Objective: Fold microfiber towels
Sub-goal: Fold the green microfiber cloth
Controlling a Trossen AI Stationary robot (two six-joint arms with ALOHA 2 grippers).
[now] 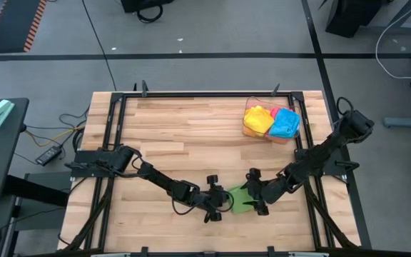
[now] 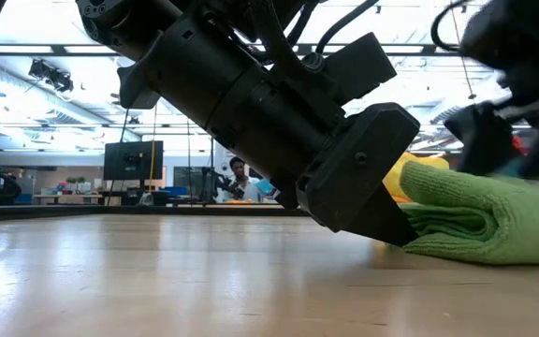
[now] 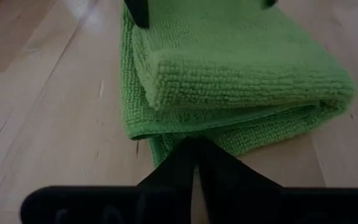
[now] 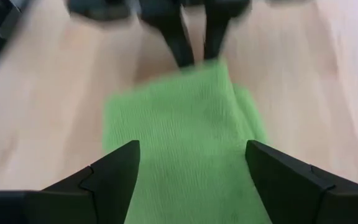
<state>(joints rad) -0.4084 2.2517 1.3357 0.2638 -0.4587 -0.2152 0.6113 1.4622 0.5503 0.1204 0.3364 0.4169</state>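
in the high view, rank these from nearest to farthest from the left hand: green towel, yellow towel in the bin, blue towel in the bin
1. green towel: right at the left hand, on the table's near side.
2. yellow towel: in the clear bin, on the side facing the left hand.
3. blue towel: in the same bin, on its far side.

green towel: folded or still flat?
Folded. The green towel lies doubled on the table, stacked layers and a rounded fold edge showing in the left wrist and low views.
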